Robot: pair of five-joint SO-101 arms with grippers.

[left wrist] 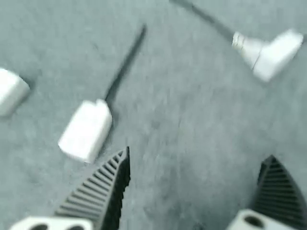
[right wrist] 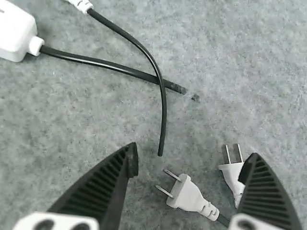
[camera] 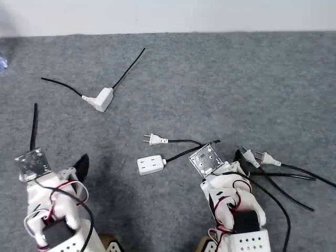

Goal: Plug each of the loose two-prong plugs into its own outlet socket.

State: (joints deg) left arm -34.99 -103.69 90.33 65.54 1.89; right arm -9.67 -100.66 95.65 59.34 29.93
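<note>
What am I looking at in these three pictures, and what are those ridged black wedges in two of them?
Two small robot arms sit side by side at a grey table. One picture looks down from above; the other two come from a camera on each arm's wrist. The black wedges are fingers of each arm's end effector, its pincer. The left end effector and right end effector are both open, holding nothing. On the table lie an outlet socket with a plug already in it, a flat outlet socket, a lone plug beside the flat one, and two more plugs by the right end effector.
</note>
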